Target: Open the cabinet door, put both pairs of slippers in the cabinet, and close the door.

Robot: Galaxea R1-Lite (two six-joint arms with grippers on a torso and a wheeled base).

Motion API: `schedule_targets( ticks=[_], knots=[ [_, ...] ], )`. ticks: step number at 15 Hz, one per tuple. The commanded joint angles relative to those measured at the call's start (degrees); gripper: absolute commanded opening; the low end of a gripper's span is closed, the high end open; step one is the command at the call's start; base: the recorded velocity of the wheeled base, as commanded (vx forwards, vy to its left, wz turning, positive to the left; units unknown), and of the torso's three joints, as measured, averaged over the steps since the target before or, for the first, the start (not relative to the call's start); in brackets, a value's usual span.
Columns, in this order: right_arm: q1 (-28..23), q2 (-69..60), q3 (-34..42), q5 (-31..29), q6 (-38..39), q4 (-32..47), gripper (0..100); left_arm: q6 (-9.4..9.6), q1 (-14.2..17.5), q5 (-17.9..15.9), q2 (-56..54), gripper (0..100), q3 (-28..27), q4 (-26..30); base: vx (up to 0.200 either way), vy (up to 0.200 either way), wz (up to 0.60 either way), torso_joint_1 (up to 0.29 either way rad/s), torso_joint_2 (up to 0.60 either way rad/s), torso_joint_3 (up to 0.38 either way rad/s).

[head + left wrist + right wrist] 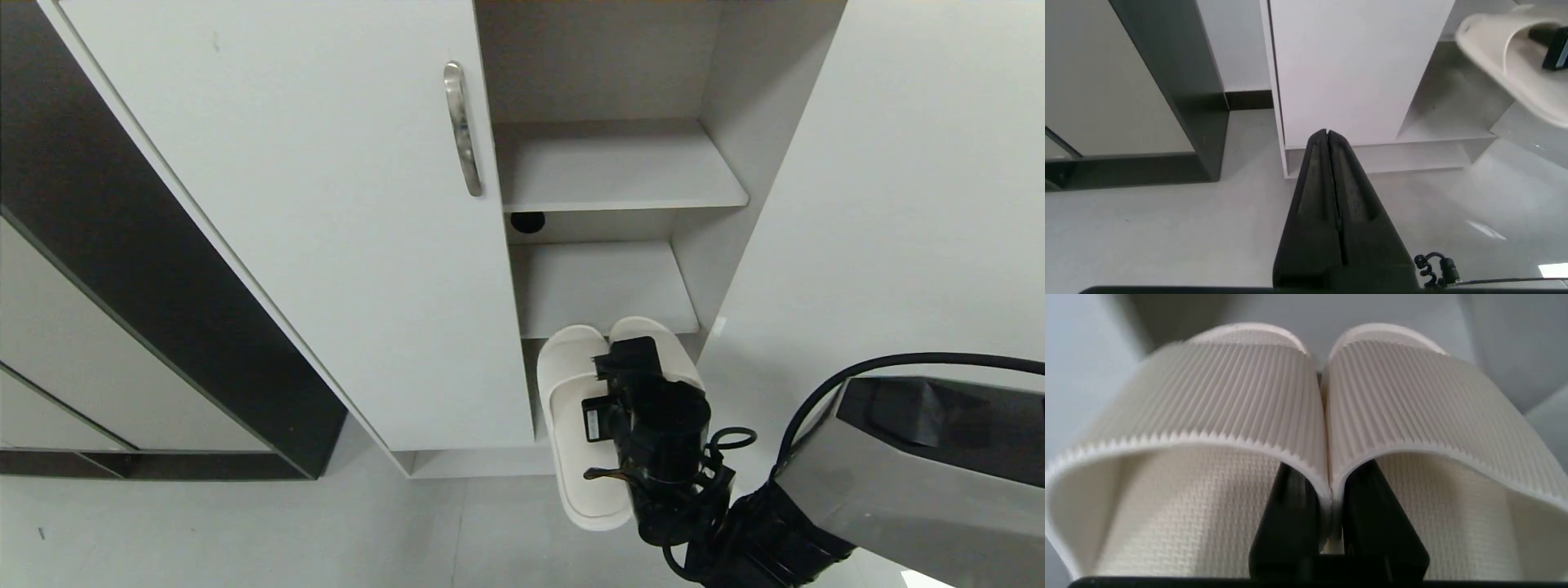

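Right wrist view is showing the right claw (1327,527) clamping 2 cream ribbed foam slippers (1233,400) together; head view is placing them before the open white cabinet (326,245). Left claw (1327,140) is sitting closed, empty.

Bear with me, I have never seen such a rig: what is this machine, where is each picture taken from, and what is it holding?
It is a wheeled robot with two arms. The head camera looks down at a white cabinet, its right door open. The black right gripper holds a pair of cream ribbed slippers before the lower shelves. The right wrist camera sits just behind that gripper: its fingers pinch the two straps together. The left wrist camera shows the black left gripper, shut and empty, above the grey floor.
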Motion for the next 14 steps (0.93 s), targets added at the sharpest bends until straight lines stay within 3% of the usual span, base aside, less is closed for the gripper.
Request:
schedule_targets(
  ticks=[1, 9, 14],
  knots=[
    [-1.3, 1.3, 0.4, -0.8, -0.1, -0.7, 0, -0.03, 0.0, 0.0, 0.1, 0, 0.0, 0.0, 0.000, 0.000, 0.00, 0.000, 0.00, 0.000],
    [-3.0, 1.9, -0.5, -1.9, 1.4, -0.5, 0, -0.29, 0.0, 0.1, 0.1, 0, 0.0, 0.0, 0.000, 0.000, 0.00, 0.000, 0.00, 0.000],
    [-3.7, 1.9, -0.6, -1.9, 1.4, -0.3, 0, -0.20, 0.0, 0.1, 0.1, 0, 0.0, 0.0, 0.200, 0.000, 0.00, -0.001, 0.00, 0.003]
  ],
)
